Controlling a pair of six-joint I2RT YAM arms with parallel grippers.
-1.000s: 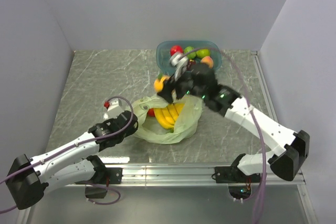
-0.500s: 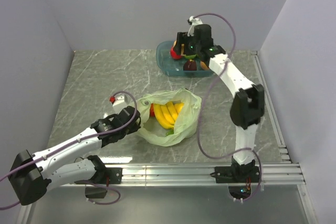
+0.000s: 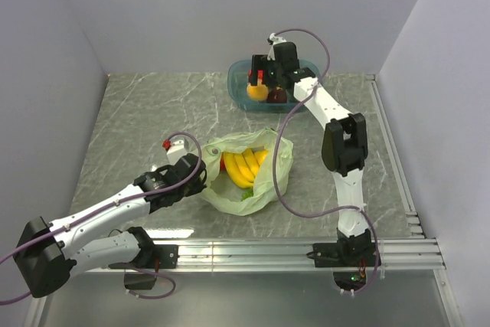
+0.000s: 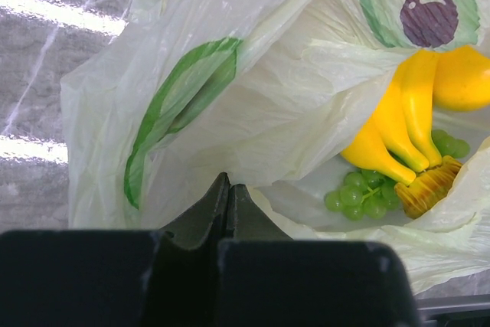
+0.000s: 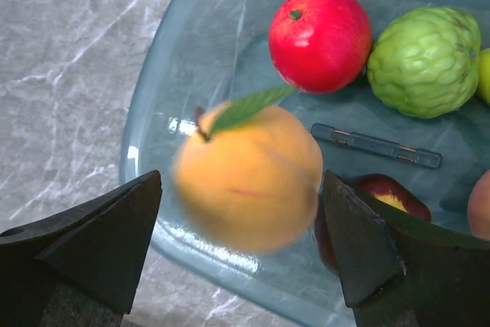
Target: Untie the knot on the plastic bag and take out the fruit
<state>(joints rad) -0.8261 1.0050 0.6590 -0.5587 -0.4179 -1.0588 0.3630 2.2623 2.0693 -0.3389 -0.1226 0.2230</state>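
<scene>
Right gripper (image 5: 243, 178), spread open, is dropping the orange fruit (image 5: 253, 197) into the bowl (image 5: 191, 59); left gripper (image 4: 228, 189) is pinching the bag (image 4: 230, 105), with bananas (image 4: 398, 120) likely next

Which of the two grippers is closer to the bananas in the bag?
Left. The left gripper is shut on the plastic bag at its edge, right beside the banana bunch. The right gripper is far back, open over the teal bowl.

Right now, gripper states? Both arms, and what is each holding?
Left gripper: shut, pinching the plastic bag.
Right gripper: open; the orange fruit is blurred in the gap, over the teal bowl.
</scene>
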